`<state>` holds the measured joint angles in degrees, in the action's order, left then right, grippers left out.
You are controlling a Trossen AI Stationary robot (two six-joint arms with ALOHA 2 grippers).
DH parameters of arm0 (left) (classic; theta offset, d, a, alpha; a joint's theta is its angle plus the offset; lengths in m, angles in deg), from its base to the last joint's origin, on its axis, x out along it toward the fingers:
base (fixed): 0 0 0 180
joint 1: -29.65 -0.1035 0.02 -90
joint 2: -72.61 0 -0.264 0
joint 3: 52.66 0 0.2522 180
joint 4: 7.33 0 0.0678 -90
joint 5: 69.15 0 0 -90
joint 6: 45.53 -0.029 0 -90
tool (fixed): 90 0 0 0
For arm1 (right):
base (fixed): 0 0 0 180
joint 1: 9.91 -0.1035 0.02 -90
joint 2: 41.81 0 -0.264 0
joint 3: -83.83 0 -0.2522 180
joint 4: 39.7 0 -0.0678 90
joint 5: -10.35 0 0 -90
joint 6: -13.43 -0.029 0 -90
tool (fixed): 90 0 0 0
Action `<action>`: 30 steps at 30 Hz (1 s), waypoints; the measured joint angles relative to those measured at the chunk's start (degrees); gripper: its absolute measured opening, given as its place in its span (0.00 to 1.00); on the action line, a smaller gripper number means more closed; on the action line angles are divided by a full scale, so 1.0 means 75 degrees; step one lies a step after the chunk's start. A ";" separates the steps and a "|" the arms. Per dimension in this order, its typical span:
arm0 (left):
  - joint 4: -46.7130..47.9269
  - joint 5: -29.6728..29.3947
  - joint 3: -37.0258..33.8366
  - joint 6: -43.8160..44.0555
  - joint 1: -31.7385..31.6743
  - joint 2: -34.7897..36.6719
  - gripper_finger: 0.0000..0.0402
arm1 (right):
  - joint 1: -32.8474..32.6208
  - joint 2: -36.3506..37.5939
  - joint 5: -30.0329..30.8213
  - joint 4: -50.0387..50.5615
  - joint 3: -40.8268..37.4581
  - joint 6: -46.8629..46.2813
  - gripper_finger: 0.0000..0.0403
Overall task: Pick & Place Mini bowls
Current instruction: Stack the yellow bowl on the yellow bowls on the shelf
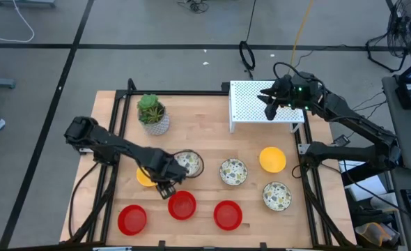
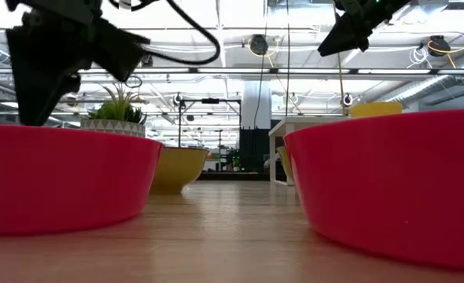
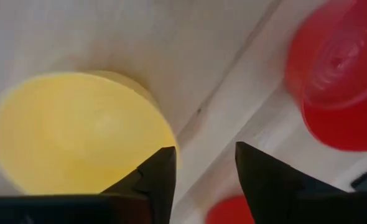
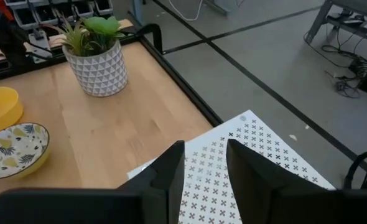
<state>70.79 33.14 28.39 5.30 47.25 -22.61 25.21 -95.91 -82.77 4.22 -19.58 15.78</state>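
— Red bowls (image 1: 182,205) sit along the near edge of the counter (image 1: 205,111), three in a row. Where's the left tool (image 1: 165,188)?

— Low over the yellow bowl (image 1: 144,176), fingers apart with a gap between them, one tip at that bowl's rim, holding nothing.

— And the right tool (image 1: 269,102)?

— Far right, above the white perforated stand (image 1: 247,101), fingers slightly apart, empty. Patterned bowls (image 1: 233,171) and another yellow one (image 1: 272,159) lie mid-counter.

A potted plant (image 1: 152,115) and a white perforated stand (image 1: 251,104) occupy the wooden table's (image 1: 205,139) far side.
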 joint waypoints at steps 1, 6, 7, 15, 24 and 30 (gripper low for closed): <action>-0.0095 0.0012 -0.0130 0.0117 0.0045 0.0000 0.44 | 0.0002 0.0000 0.0002 0.0002 0.0000 -0.0004 0.27; -0.0543 -0.0097 -0.0886 0.0335 0.0157 0.0000 0.52 | 0.0002 0.0000 0.0000 0.0002 0.0000 -0.0059 0.28; -0.0741 -0.0107 -0.1069 0.0352 0.0157 0.0000 0.53 | 0.0002 0.0000 0.0000 0.0002 0.0000 -0.0131 0.28; -0.1969 -0.0114 -0.1935 -0.0043 0.0113 -0.0003 0.48 | 0.0002 0.0000 0.0001 -0.0001 0.0000 -0.0166 0.25; -0.1740 0.0251 -0.1926 -0.0815 -0.0153 0.0229 0.03 | 0.0002 0.0000 -0.0020 0.0001 0.0000 0.0736 0.21; -0.1797 0.0367 -0.1708 -0.0682 -0.0123 0.1132 0.02 | 0.0003 -0.0064 -0.0759 -0.0001 -0.0003 0.0107 0.21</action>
<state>57.31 35.89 15.58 0.19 46.33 -14.12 25.23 -96.40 -88.46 4.21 -19.61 16.58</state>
